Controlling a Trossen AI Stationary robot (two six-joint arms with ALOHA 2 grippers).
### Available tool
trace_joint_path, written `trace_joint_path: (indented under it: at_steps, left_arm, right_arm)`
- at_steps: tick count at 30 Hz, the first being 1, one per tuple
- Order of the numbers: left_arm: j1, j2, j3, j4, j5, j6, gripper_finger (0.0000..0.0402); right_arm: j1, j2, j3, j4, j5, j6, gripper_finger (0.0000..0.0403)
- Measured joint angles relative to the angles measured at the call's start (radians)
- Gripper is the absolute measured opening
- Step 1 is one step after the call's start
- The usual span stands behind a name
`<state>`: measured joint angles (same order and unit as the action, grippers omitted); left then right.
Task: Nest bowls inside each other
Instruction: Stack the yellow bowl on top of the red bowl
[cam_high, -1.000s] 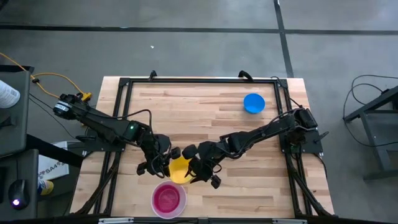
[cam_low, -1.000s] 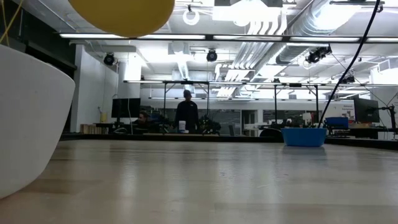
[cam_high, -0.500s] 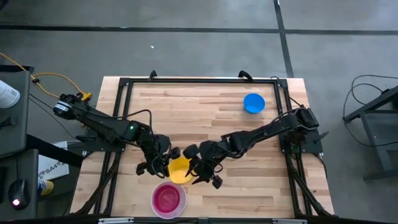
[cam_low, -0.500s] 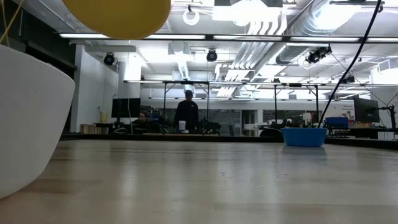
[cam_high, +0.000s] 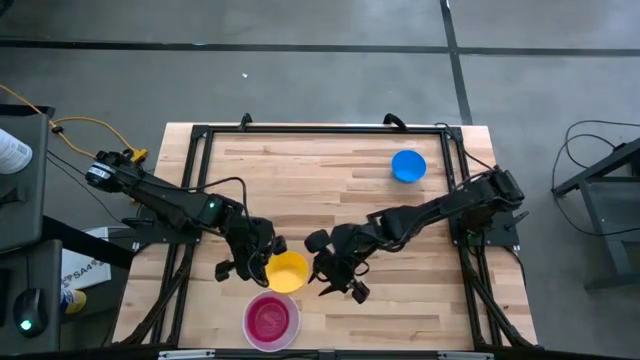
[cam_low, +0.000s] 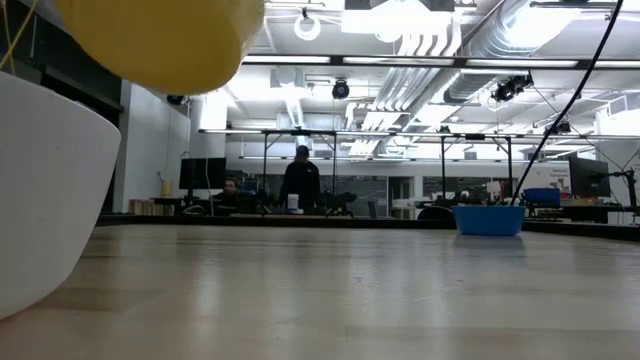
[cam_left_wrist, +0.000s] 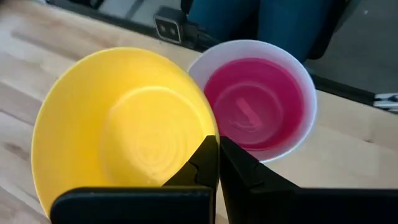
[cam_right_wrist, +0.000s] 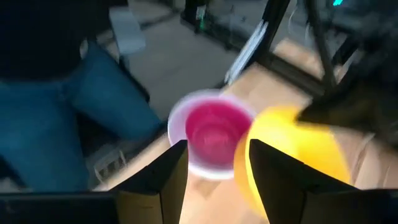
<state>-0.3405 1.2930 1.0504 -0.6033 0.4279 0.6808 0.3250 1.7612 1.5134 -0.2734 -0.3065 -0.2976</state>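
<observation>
A yellow bowl (cam_high: 287, 272) hangs above the table near its front edge, with my left gripper (cam_high: 257, 264) shut on it. It also fills the left wrist view (cam_left_wrist: 118, 134) and shows at the top left of the low view (cam_low: 160, 40). Just nearer the front edge stands a white bowl (cam_high: 252, 318) with a pink-red bowl (cam_high: 271, 320) nested inside it. A blue bowl (cam_high: 408, 166) rests on its base at the far right. My right gripper (cam_high: 338, 278) is open to the right of the yellow bowl, apart from it. My left gripper pinches the yellow bowl's rim (cam_left_wrist: 208, 138) between its two fingers, on the side next to the white bowl. The fingers come from the table's left, slanting down. The bowl is lifted clear of the table and tilted, its opening facing up.
A black frame (cam_high: 320, 128) runs round the wooden table top. A person in blue jeans (cam_right_wrist: 56, 118) stands just beyond the near edge, by the white bowl. The middle and far left of the table (cam_high: 300, 180) are bare wood.
My right gripper has drawn back from the yellow bowl toward the table's right edge and risen a little. The yellow bowl, still held by my left gripper, has tipped, so more of its opening now faces up.
</observation>
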Motion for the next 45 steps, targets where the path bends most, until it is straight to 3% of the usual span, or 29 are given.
trace_joint_path:
  at_steps: [7,15,23,27,35,40,45]
  left_arm:
    - [0.000,0.000,0.000,-0.018,0.000,-0.064,0.0000]
    - [-0.023,0.000,0.000,0.033,-0.049,-0.224,0.0000]
    - [-0.260,0.000,0.000,0.072,-0.430,-0.496,0.0000]
    - [-0.388,0.000,0.000,0.122,-0.507,-0.555,0.0000]
    - [-0.558,0.045,0.000,0.135,-0.514,-0.507,0.0000]
    - [-0.584,0.122,0.000,0.106,-0.517,-0.334,0.0000]
    - [-0.582,0.178,0.000,0.029,-0.562,-0.311,0.0000]
  right_arm:
    - [0.037,-0.080,0.000,-0.139,0.183,0.111,0.0165]
    - [0.063,-0.088,0.000,-0.301,0.377,0.218,0.0165]
    - [0.061,-0.088,0.000,-0.355,0.421,0.275,0.0165]
    - [0.062,-0.088,0.000,-0.353,0.420,0.275,0.0165]
    - [0.059,-0.087,0.000,-0.315,0.426,0.282,0.0165]
    - [0.059,-0.086,0.000,-0.255,0.432,0.321,0.0165]
    - [0.059,-0.086,0.000,-0.202,0.431,0.389,0.0165]
